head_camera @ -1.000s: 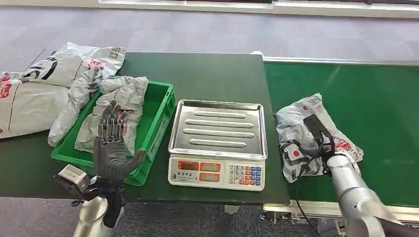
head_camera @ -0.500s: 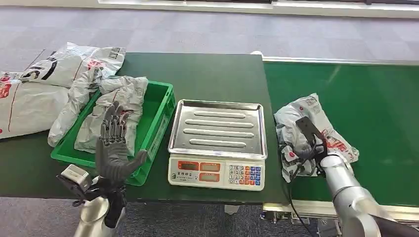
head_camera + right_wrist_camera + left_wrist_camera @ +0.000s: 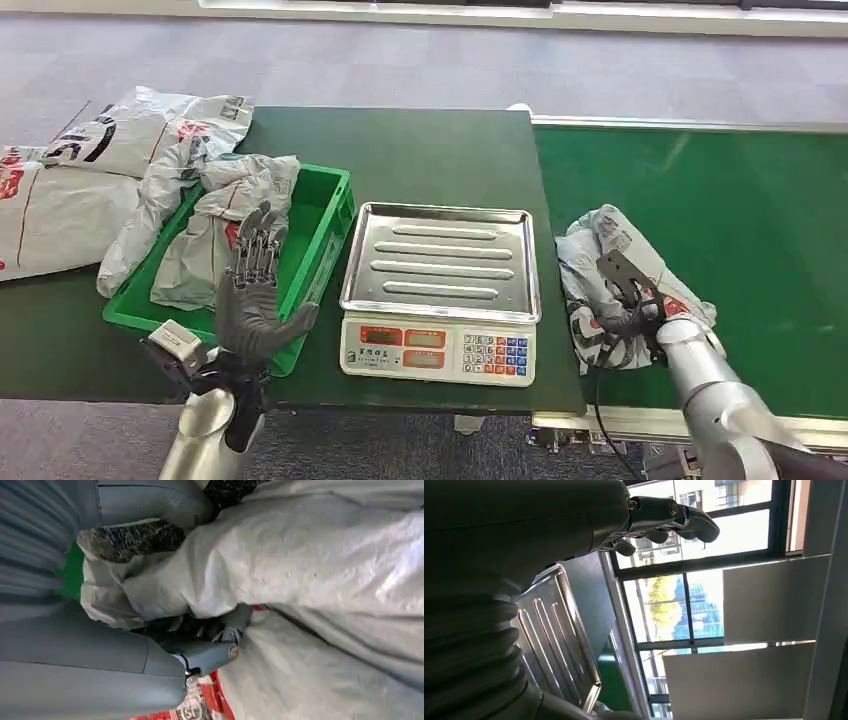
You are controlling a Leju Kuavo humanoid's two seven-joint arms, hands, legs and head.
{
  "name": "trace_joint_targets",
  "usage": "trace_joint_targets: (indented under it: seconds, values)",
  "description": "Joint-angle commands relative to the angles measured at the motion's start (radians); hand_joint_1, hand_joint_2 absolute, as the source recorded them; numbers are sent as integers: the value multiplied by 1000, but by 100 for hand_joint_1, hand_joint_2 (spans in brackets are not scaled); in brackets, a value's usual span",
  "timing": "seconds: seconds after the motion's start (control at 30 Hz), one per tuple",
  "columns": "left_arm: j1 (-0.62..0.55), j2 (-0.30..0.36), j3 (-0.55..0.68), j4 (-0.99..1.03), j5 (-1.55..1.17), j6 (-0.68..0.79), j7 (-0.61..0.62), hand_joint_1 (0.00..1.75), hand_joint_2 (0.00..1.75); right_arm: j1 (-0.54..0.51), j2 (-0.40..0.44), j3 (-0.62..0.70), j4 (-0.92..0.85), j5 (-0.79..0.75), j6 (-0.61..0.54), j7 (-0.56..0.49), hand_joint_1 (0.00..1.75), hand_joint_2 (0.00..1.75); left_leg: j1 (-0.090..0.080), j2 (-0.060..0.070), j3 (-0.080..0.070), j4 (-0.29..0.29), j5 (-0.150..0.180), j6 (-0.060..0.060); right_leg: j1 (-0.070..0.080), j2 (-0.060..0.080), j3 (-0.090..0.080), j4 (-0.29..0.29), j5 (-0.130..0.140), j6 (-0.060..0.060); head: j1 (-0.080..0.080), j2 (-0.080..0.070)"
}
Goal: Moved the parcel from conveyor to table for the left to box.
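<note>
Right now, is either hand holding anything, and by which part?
The right hand grips the grey parcel on the conveyor, by its bunched near edge. The left hand holds nothing.

Grey parcel [image 3: 598, 262] (red print), green conveyor [image 3: 760, 220]

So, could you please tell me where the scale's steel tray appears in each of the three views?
Head view: the tray sits mid-picture on the scale, between the green bin and the conveyor.
Left wrist view: the same ribbed tray runs along beside the left hand.
Right wrist view: not in it; the right hand grips the parcel.
Shared landmark: the tray's raised ribs.
</note>
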Motion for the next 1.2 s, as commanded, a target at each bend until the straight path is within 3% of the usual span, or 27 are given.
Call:
trace_joint_targets:
  seconds: [0.03, 0.13, 0.23, 0.4, 0.43, 0.53, 0.57, 0.6, 0.8, 1.0, 1.2]
  values:
    - [-38, 14, -22, 54, -2, 0, 10, 0, 175, 29, -15, 36, 50, 18, -70, -5, 175, 175, 1, -2, 2, -2, 0, 0, 1, -1, 3, -2, 0, -1, 0, 0]
    - [-6, 14, -11, 20, -7, 13, 14, 0, 175, 13, -12, -13, 35, 6, -229, -39, 175, 175, 0, -1, 1, -1, 0, 0, 0, -1, 2, -1, 0, -1, 0, 0]
    - [35, 17, 1, -20, -14, 26, 15, 0, 175, 12, -9, -101, -24, -37, -406, -150, 175, 175, 0, 0, 2, -3, 0, 0, 0, 1, 2, -2, 0, -1, 0, 0]
    - [39, 16, 4, -20, -17, 29, 14, 0, 175, 20, -11, -146, -66, -66, -458, -203, 175, 175, -1, -1, -2, -1, 0, 0, -1, 0, -1, 0, 0, -1, 0, 0]
    - [41, 17, 6, -21, -20, 33, 12, 0, 175, 28, -4, -210, -125, -106, -561, -301, 175, 175, -1, -1, -2, -1, 0, 0, -1, 0, -1, 0, 0, -1, 0, 0]
    - [43, 18, 4, -19, -20, 42, 9, 0, 175, 49, -3, -296, -263, -176, -662, -412, 175, 175, -2, 0, -1, -1, 0, 0, -2, 1, -1, 0, 0, -1, 0, 0]
    - [43, 18, 3, -18, -20, 43, 8, 0, 175, 56, -6, -298, -290, -179, -648, -405, 175, 175, -2, 0, -2, -1, 0, 0, -1, 0, -2, 0, 0, -1, 0, 0]
    - [42, 17, 4, -18, -19, 53, 6, 0, 175, 79, 9, -334, -382, -224, -711, -471, 175, 175, -2, -1, -3, -1, 0, 0, -2, 0, -2, 1, 0, -1, 0, 0]
    - [42, 27, 3, -24, -11, 82, 5, 0, 175, 129, 14, -317, -619, -307, -715, -518, 175, 175, -1, -1, -2, -1, 0, 0, -1, 0, -2, 0, 0, -1, 0, 0]
    - [48, 34, 4, -26, -13, 92, -5, 0, 175, 88, 32, -201, -592, -321, -607, -497, 175, 175, -1, 3, -2, -1, 0, 0, -1, 4, -2, 0, 1, -1, 0, 0]
    - [47, 34, 5, -25, -13, 93, -5, 0, 175, 82, 34, -194, -583, -317, -614, -488, 175, 175, -1, 4, 0, -3, 1, -1, -1, 5, -1, -1, 2, -2, 0, 0]
